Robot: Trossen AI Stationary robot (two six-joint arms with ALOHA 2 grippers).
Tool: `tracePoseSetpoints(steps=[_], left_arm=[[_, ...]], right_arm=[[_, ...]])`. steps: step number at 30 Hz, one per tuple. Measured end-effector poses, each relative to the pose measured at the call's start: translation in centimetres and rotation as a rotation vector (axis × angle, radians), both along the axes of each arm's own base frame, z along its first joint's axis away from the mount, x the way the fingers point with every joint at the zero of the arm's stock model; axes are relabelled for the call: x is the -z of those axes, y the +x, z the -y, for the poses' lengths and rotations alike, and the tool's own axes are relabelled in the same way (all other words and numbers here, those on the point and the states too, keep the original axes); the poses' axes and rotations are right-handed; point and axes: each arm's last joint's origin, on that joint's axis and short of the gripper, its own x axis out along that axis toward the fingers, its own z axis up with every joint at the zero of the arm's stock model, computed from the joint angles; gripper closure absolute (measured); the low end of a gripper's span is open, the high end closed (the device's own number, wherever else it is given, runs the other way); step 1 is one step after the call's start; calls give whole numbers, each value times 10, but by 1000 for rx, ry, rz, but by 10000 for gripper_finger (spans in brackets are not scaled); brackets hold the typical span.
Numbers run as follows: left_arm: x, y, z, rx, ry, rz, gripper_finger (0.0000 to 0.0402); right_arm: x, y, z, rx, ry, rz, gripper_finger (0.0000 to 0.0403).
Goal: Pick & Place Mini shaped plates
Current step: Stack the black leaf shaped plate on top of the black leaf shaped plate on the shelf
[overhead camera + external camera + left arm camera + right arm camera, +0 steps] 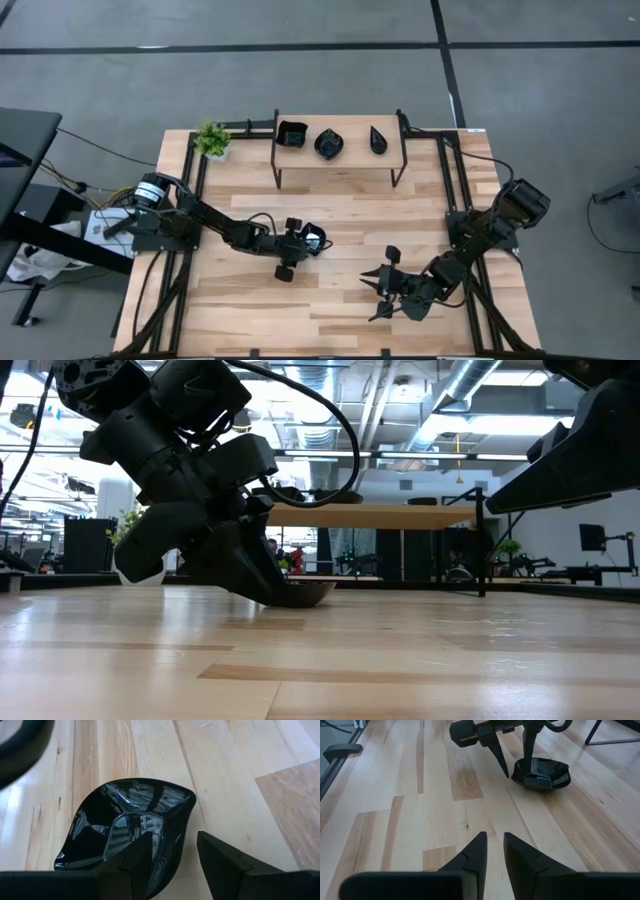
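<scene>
A glossy black mini plate [125,820] with a pointed, leaf-shaped rim lies bottom down on the wooden table [350,215], left of its middle. My left gripper [172,855] is open and tilted down over the plate's near rim. One finger stands inside the bowl and the other outside, over bare wood. The right wrist view shows the same plate [542,772] under my left gripper [517,767]. Three more black plates [328,143] sit on a small raised shelf [340,165] at the far edge. My right gripper [493,842] hovers near the front right, its fingers a narrow gap apart with nothing between them. My left gripper comes slanting down at the plate from the table's left. One finger [135,862] reaches inside the bowl near the rim [175,827]; whether it touches the plate I cannot tell. The outer finger [220,860] stands clear of the rim. The plate rests on the table.
A small green potted plant [211,140] stands at the far left corner beside the shelf. Black frame rails [190,200] run along the table's left and right sides. Bare wood lies between the two grippers and in front of the shelf.
</scene>
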Motion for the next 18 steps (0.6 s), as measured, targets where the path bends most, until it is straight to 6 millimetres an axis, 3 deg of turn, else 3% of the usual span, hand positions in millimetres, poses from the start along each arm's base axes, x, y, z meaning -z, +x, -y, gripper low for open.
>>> tracePoseSetpoints(steps=[18], left_arm=[[0,0,-1,-17,28,8,243]], right_arm=[[0,0,0,0,0,0,343]])
